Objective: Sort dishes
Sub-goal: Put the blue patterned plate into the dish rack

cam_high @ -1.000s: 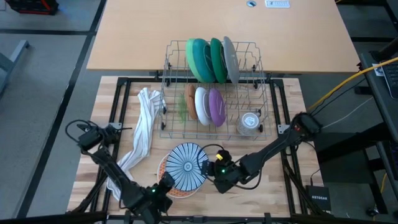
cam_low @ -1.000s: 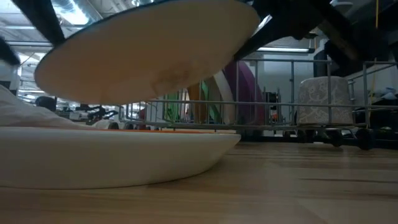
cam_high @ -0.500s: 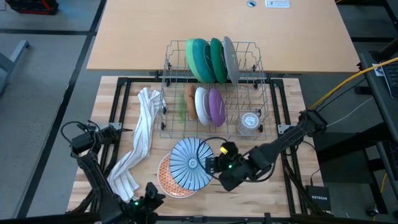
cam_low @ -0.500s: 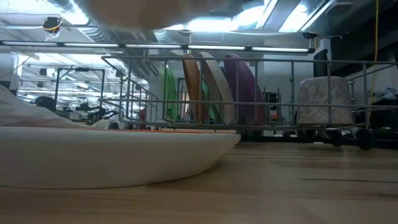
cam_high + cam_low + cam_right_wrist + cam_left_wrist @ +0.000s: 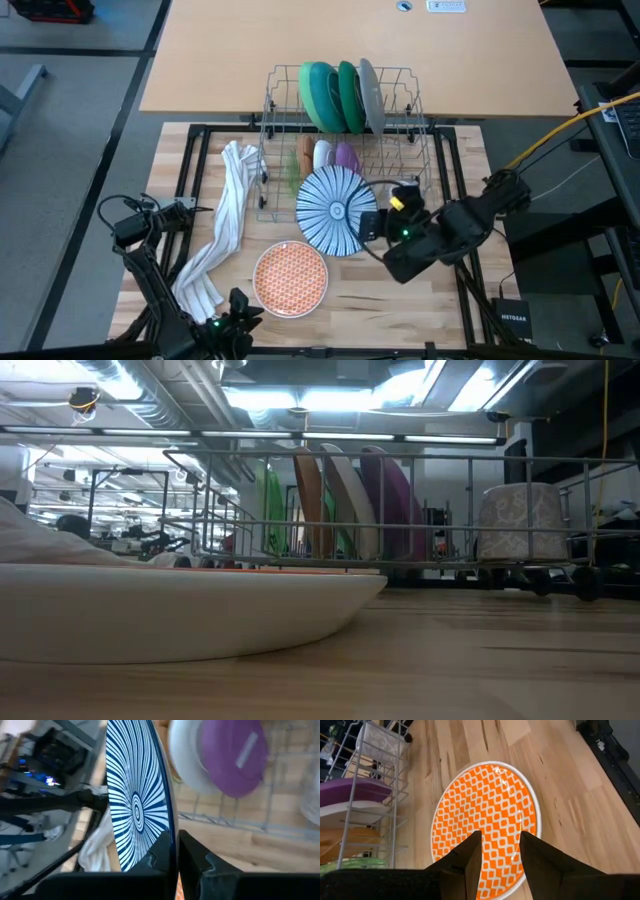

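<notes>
The blue-and-white striped plate hangs in the air over the near side of the wire rack, with my right gripper shut on it. The orange patterned plate lies flat on the wooden table, its white side showing in the lower left of the low view. My left gripper stands open above the orange plate's near-left edge and touches nothing. Green, teal and grey dishes stand on edge in the rack's far row. White and purple ones stand in its near row. My right gripper pinches the striped plate's rim between its two fingers, at the edge toward the table's right. The fingers come from the right, slanting down. The plate is lifted clear of the table and rack, tilted, its striped face toward the high camera.
A white cloth towel lies left of the rack and the orange plate. A clear glass cup sits in the rack's near right corner. Bare wood shows to the right of the orange plate.
My right gripper has risen and gone toward the far edge with the striped plate. The plate has come up off the orange plate and now hangs over the rack's near side. My left gripper has drawn back toward the near-left, away from the plates.
</notes>
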You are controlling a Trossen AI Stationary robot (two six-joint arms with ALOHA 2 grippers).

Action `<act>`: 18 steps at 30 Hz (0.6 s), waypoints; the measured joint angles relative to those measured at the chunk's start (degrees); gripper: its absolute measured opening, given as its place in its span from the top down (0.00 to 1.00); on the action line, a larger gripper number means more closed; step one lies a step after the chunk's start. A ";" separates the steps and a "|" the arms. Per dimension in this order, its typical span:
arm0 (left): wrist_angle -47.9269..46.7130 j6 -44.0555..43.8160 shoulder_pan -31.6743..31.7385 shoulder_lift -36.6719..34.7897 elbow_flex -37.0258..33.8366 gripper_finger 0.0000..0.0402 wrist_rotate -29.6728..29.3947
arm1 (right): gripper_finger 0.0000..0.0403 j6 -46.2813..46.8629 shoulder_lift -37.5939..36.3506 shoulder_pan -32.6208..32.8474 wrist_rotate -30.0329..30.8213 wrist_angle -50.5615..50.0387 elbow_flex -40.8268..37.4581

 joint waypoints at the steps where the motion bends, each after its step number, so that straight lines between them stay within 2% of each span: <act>1: -0.03 -0.27 0.00 0.00 0.00 0.69 -0.15 | 0.96 -1.52 -0.59 -0.24 0.78 0.86 0.06; 8: -0.03 -1.21 0.67 0.00 -0.02 0.69 -2.47 | 0.96 -10.20 -2.35 -3.32 0.71 0.58 0.50; 13: -0.93 -3.13 2.12 0.00 -0.04 0.69 -2.55 | 0.96 -18.14 -3.45 -8.48 0.59 0.50 0.48; 18: -6.15 -6.53 3.93 0.00 -0.04 0.69 -2.78 | 0.96 -25.99 -6.58 -14.93 -0.02 0.46 0.48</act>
